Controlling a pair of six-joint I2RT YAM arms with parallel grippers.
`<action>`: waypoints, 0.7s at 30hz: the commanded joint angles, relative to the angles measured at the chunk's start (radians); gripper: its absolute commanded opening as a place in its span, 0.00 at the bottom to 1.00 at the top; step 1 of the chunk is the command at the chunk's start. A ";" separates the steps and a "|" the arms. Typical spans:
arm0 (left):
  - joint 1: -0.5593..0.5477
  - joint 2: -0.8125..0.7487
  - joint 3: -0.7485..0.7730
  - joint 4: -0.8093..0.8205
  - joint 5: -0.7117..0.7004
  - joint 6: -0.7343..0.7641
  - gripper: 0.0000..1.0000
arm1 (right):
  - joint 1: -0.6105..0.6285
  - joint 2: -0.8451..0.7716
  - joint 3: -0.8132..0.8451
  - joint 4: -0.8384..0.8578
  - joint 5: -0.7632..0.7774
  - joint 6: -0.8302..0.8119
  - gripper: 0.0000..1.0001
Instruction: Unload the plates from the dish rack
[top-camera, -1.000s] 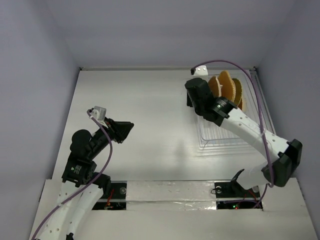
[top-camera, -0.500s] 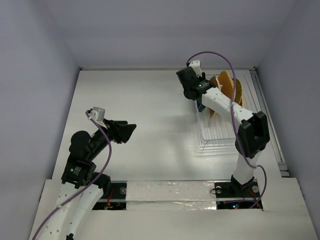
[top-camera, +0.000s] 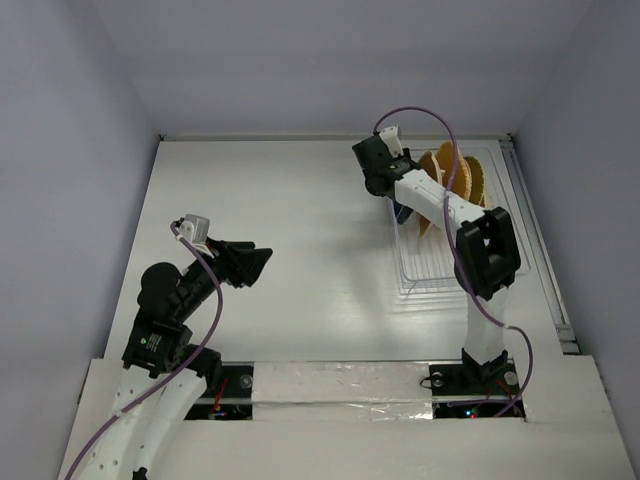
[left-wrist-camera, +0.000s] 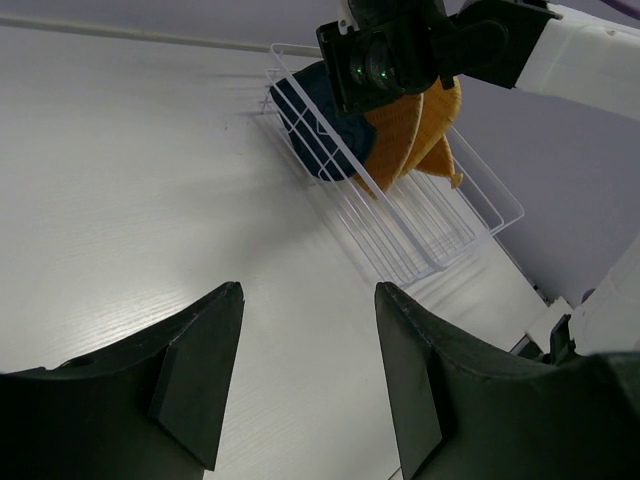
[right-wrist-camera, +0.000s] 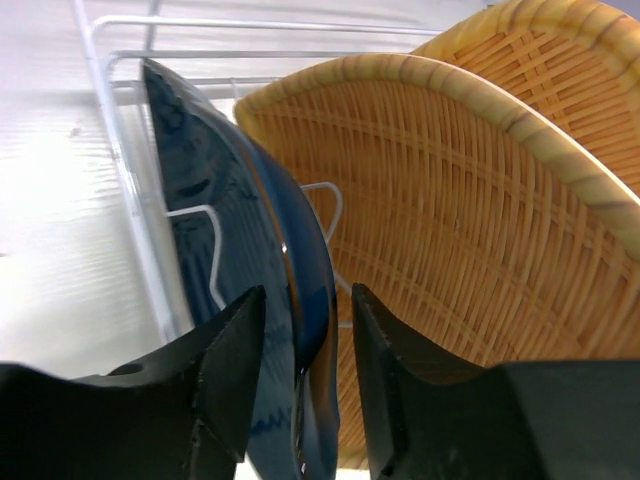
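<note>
Because your right gripper (right-wrist-camera: 303, 335) hangs open astride the rim of the dark blue dish (right-wrist-camera: 225, 200), with the woven plates (right-wrist-camera: 450, 230) standing just behind it in the dish rack (right-wrist-camera: 133, 200), closing now would grip that dish; your left gripper (left-wrist-camera: 308, 360) idles open.

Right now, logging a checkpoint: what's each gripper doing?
Left gripper: open, empty.
Right gripper: astride the dark blue dish; grip cannot be told.

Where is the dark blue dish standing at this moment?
In the right wrist view, the dark blue dish stands on edge at the dish rack's left end, beside a woven plate, its rim between the right gripper's fingers.
</note>
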 joint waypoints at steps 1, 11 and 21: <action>0.007 -0.009 -0.006 0.044 0.009 0.005 0.52 | -0.017 0.018 0.036 0.042 0.054 -0.038 0.45; 0.007 -0.013 -0.004 0.042 0.009 0.005 0.52 | -0.017 0.036 0.078 0.059 0.121 -0.113 0.18; 0.007 -0.010 -0.006 0.044 0.009 0.003 0.52 | -0.017 -0.002 0.046 0.125 0.175 -0.199 0.00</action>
